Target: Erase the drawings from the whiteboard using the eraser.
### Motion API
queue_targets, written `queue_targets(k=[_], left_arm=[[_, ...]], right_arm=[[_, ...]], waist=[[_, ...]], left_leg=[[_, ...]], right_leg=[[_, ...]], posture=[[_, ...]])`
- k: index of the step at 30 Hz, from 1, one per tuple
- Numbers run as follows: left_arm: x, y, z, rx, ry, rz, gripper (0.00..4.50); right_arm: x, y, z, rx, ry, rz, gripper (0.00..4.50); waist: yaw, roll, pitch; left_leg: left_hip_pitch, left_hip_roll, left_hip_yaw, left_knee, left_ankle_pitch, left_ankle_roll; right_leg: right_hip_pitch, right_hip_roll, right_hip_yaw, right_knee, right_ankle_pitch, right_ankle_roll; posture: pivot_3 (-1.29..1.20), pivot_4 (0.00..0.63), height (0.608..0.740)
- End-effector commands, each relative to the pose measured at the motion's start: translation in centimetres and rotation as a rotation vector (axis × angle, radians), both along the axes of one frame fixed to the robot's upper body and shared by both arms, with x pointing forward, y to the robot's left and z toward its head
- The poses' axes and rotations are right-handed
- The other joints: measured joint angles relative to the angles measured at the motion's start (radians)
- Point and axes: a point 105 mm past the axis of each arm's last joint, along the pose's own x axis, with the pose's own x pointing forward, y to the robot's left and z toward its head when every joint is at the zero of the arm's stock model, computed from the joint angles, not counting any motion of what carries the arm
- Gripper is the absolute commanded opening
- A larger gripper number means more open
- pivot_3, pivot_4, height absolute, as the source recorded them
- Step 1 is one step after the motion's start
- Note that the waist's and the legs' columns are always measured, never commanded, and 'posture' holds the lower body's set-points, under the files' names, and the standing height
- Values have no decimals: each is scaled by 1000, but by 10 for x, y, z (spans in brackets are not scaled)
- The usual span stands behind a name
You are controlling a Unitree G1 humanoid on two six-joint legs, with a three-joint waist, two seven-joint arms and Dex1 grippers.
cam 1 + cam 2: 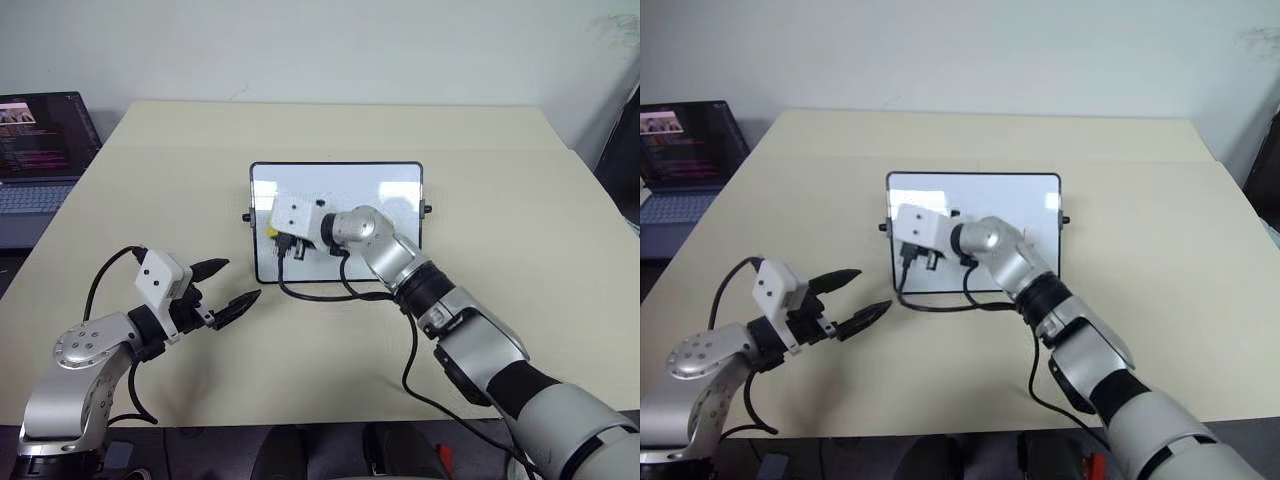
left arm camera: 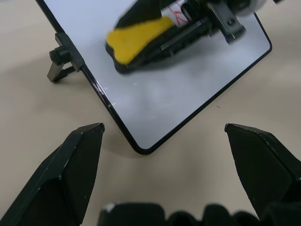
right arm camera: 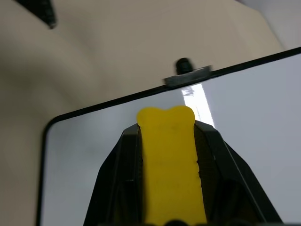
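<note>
One big desk (image 1: 520, 220) carries the whiteboard (image 1: 380, 190) in the middle of the frame. Our right tool (image 1: 283, 243) holds the yellow eraser (image 3: 170, 160) over the board's left side. Our left tool (image 1: 228, 285) sits wide apart, lower left.

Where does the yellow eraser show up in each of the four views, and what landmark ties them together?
Left eye view: the eraser peeks out at the right gripper's tip, over the whiteboard's left part.
Right eye view: I cannot make it out behind the gripper.
Left wrist view: clamped above the board's upper middle.
Right wrist view: between the fingers, near the board's edge.
Shared landmark: the board's side knob.
</note>
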Motion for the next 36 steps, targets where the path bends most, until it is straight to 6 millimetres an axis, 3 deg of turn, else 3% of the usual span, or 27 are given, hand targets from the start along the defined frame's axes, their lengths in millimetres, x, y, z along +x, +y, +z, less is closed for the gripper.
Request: queue_targets(k=[1, 4, 5, 9, 15, 17, 22, 26, 32, 36], left_arm=[[-4, -7, 10, 8, -44, -40, 4500], [-3, -8, 10, 5, -45, -43, 4500], [-3, -10, 9, 3, -45, -49, 4500], [-2, -12, 9, -1, -42, -60, 4500], [-3, -15, 6, -7, -34, -72, 4500], [-2, -15, 6, -8, -32, -77, 4500], [-1, -16, 7, -7, -32, -86, 4500], [-1, -17, 7, -8, -30, -92, 4500], [-1, -19, 6, -10, -29, -95, 4500], [-2, -18, 6, -10, -30, -93, 4500]], right_arm=[[11, -2, 21, 66, -79, -63, 1144], [21, -2, 42, 135, -157, -121, 1144], [22, -3, 41, 125, -157, -125, 1144], [21, -16, 11, -2, -91, -104, 1144], [0, -27, -20, -143, -2, 4, 1144], [4, -26, -13, -118, -52, -26, 1144], [25, -31, 26, 22, -200, -162, 1144], [25, -36, 14, -28, -170, -158, 1143], [4, -30, -14, -100, -55, -47, 1143], [2, -21, -3, -38, -86, -51, 1143]], waist=[[-1, 0, 0], [0, 0, 0], [0, 0, 0], [0, 0, 0], [2, -1, -1], [1, -1, 0], [2, 0, 0], [1, -1, 0], [0, -1, -1], [-1, -1, 0]], left_leg=[[0, 0, 0, 0, 0, 0], [1, 0, 0, 0, 0, 0], [1, 0, 0, 0, 0, 0], [1, 0, 0, 0, 0, 0], [2, 0, 0, 0, 0, 0], [3, 0, 0, 0, 0, 0], [6, 0, 0, 1, 1, -1], [7, -1, 1, 2, 2, -1], [7, -1, 2, 1, 2, -1], [8, -1, 1, 1, 2, -1]], right_leg=[[0, 0, 0, 1, 0, 0], [0, 0, 0, 2, 0, 0], [0, 0, 0, 2, 0, 0], [0, 0, 0, 2, 0, 0], [1, 0, 0, 2, 0, 0], [1, 0, 0, 3, 0, 0], [1, 0, 1, 9, 0, 0], [1, 0, 2, 10, 0, 0], [1, 1, 2, 10, -1, -1], [1, 1, 2, 11, -1, -1]], posture=[[0, 150, 740], [0, 150, 740], [0, 150, 740], [0, 150, 740], [0, 150, 740], [0, 150, 740], [0, 150, 740], [0, 150, 740], [0, 150, 740], [0, 150, 740]])
